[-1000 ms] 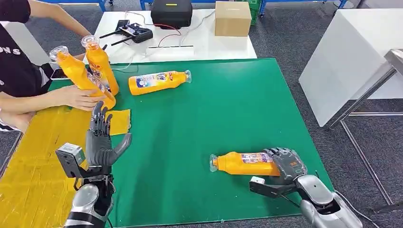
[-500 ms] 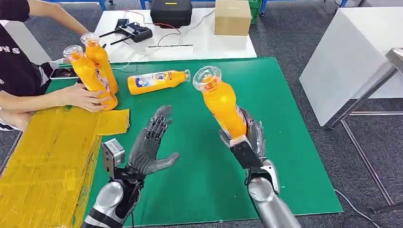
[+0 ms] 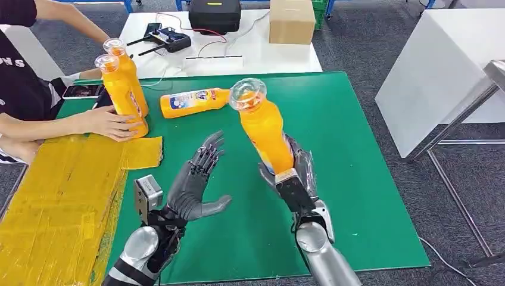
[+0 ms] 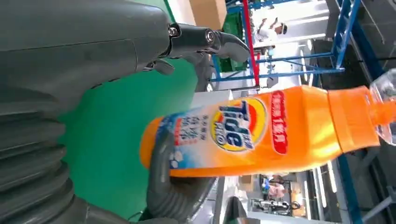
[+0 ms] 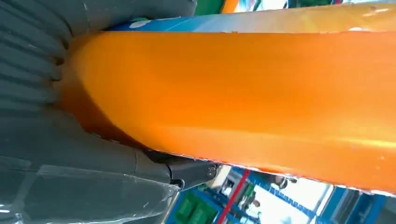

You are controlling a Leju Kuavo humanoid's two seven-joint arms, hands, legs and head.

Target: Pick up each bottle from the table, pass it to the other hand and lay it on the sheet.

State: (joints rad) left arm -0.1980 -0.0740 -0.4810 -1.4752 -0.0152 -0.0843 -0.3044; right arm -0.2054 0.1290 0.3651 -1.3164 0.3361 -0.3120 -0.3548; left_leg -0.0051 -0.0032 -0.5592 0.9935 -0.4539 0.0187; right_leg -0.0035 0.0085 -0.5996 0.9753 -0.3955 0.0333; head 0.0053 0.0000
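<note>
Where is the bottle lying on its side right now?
In the head view, the lying bottle rests on the green mat, far left, just right of the two upright bottles a person holds.

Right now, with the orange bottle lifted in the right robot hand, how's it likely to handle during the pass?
The orange bottle looks rigid. Its glossy surface may slip. The right robot hand grips only its base, so it may tip.

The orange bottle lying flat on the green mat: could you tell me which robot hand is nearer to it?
Left. The open left hand is raised just below the orange bottle lying flat on the green mat; the right hand, gripping another orange bottle, is farther to its right.
</note>
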